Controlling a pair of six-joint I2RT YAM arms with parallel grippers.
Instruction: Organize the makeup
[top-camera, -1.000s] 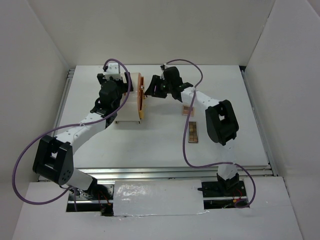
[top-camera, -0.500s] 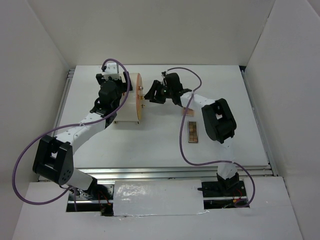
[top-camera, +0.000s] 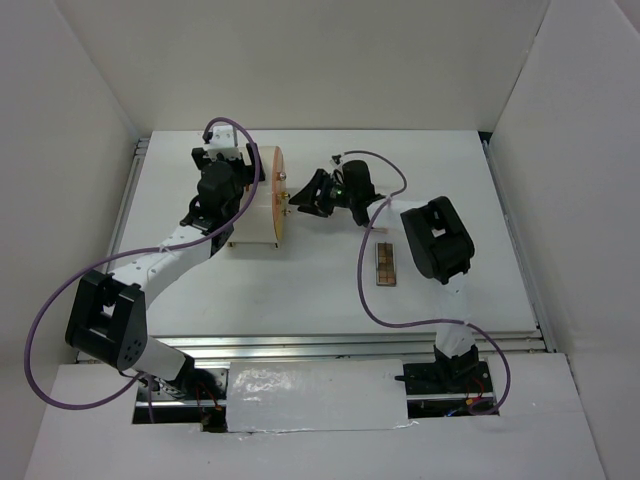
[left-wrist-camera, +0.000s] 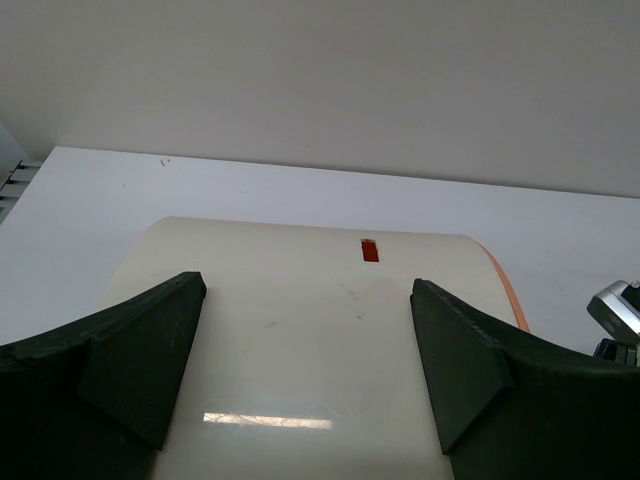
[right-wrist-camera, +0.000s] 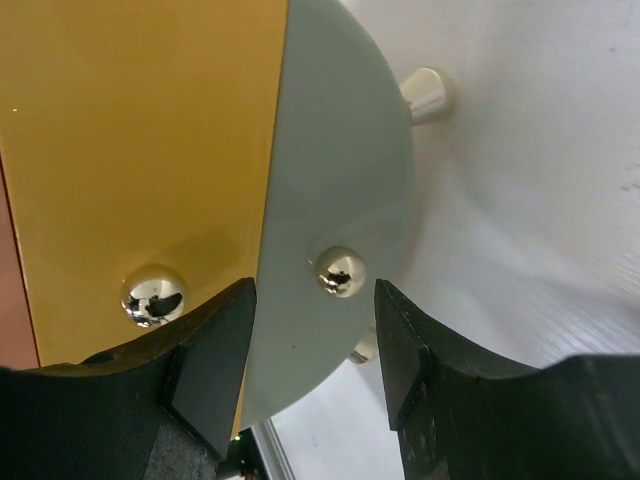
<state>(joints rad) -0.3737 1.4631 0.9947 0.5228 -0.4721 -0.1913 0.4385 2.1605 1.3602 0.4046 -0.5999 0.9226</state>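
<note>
Cream box (top-camera: 258, 215) on white table (top-camera: 320, 285); orange front (right-wrist-camera: 140, 130), pale panel (right-wrist-camera: 340, 170), shiny knob (right-wrist-camera: 153, 295) on each.

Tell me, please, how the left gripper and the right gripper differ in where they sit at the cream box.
The left gripper sits over the curved body of the cream box; the right gripper faces its flat front end. The left gripper's fingers spread wide; the right gripper's stand closer, framing a small shiny knob. Both are open, with dark fingers, clamping nothing.

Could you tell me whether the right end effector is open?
Open: the right end effector has its fingers apart, a silver knob between them.
</note>
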